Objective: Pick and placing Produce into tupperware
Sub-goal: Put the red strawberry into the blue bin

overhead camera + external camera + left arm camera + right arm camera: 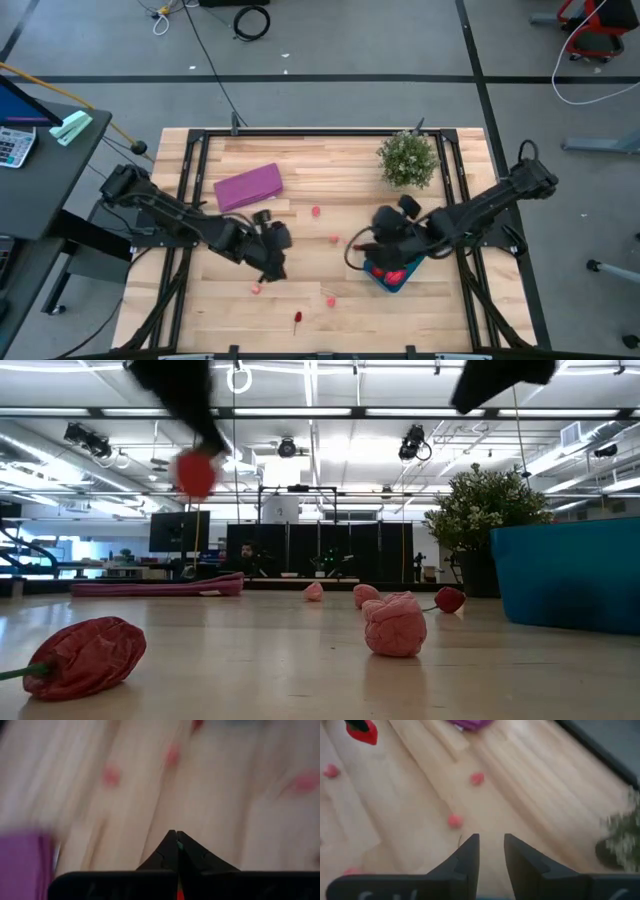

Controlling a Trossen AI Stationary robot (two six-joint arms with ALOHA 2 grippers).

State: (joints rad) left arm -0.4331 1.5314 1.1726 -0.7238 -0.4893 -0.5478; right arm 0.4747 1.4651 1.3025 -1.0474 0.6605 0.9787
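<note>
My left gripper [276,264] hangs over the table's middle left, shut on a small red fruit [195,472] held well above the wood; in the right wrist view the same fruit [364,733] shows far off. My right gripper [491,847] is open and touches nothing; it hovers at the far edge of the teal tupperware [392,278], which rests on its base at the right and holds red pieces [392,270]. Loose produce lies on the table: a red pepper [85,655], a pink lumpy piece [395,625], and small pieces [315,212] [334,238] [257,289]. My left gripper pinches the red fruit at its upper end between the two shut fingers; a sliver of green and red [178,846] shows between the fingertips [167,845]. The fingers slant down from above. The fruit hangs below them, lifted clear of the table.
A flat purple object [248,187] lies at the far left and a potted plant [407,158] stands at the far right. More small produce [329,297] [297,319] lies near the near edge. Small pink pieces lie on the wood between the two grippers.
</note>
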